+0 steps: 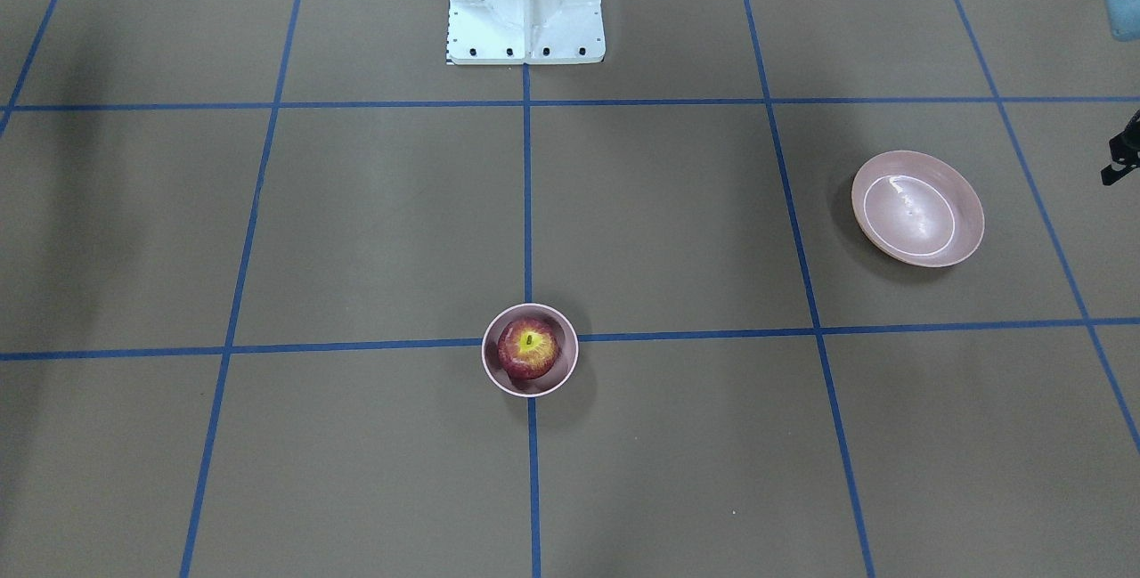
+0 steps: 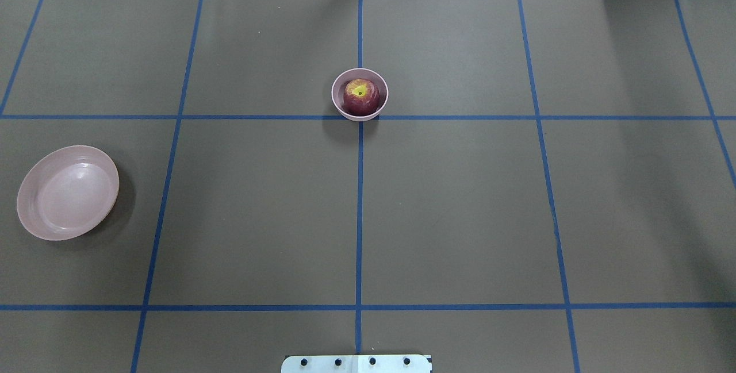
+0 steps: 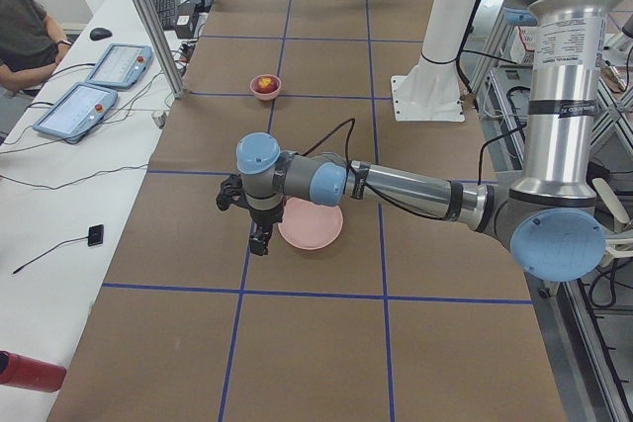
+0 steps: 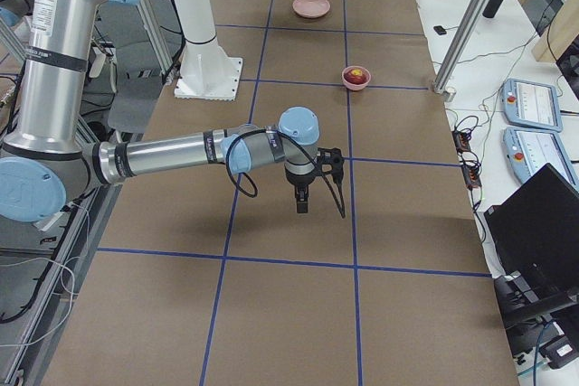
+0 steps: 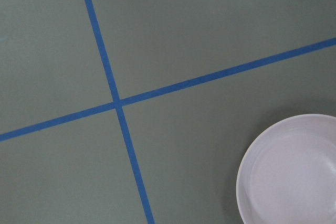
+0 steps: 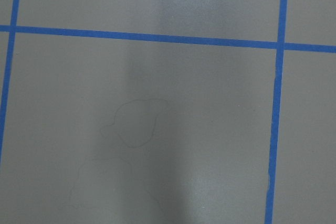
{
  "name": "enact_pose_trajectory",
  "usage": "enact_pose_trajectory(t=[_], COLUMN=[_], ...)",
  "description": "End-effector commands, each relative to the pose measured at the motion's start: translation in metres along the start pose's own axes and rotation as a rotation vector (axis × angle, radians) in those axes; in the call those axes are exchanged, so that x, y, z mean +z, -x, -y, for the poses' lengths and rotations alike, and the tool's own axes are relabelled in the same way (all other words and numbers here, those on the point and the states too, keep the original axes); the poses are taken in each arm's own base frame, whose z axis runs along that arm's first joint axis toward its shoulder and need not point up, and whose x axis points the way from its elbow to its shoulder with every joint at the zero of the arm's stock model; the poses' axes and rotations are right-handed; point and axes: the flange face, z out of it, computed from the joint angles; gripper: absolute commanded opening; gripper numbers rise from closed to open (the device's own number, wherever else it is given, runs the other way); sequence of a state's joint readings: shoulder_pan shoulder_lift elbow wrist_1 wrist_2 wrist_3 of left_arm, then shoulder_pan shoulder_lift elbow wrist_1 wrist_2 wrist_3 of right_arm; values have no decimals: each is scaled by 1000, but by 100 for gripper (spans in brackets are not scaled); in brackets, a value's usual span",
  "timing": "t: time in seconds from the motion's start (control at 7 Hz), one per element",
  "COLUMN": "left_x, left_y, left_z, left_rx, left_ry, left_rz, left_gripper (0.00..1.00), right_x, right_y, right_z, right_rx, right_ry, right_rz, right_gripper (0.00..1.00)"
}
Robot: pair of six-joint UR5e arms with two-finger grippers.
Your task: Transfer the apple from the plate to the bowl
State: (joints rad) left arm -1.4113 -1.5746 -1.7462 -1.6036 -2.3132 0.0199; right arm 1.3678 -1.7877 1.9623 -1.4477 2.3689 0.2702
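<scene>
The dark red apple with its yellow top sits inside the small pink bowl at the table's middle, on the far side from the robot; both also show in the overhead view, the apple in the bowl. The wide pink plate is empty on the robot's left; its rim shows in the left wrist view. My left gripper hangs beside the plate, pointing down. My right gripper hangs over bare table. I cannot tell whether either is open or shut.
The white robot base mount stands at the table's near middle edge. Blue tape lines grid the brown table. A side bench with control tablets and a seated person runs along the far edge. A red bottle lies there.
</scene>
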Motion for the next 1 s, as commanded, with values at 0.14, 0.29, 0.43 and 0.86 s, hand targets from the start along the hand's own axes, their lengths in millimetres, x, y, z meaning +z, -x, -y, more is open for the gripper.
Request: enact_pose_trajectory(t=[0.14, 0.29, 0.43, 0.86], left_x=[2, 3, -7, -14], left_y=[2, 5, 13, 18], left_z=[-2, -8, -22, -33], left_rx=[-3, -12, -31, -35], left_ry=[4, 8, -9, -35], left_rz=[0, -1, 3, 8], left_gripper=[98, 98, 98, 98], right_x=[6, 8, 13, -1], right_y=[-2, -2, -5, -19], right_z=[0, 0, 0, 19], right_rx=[3, 9, 22, 64], right_ry=[13, 21, 39, 57], right_rz=[-6, -11, -16, -115], right_gripper=[100, 100, 100, 100])
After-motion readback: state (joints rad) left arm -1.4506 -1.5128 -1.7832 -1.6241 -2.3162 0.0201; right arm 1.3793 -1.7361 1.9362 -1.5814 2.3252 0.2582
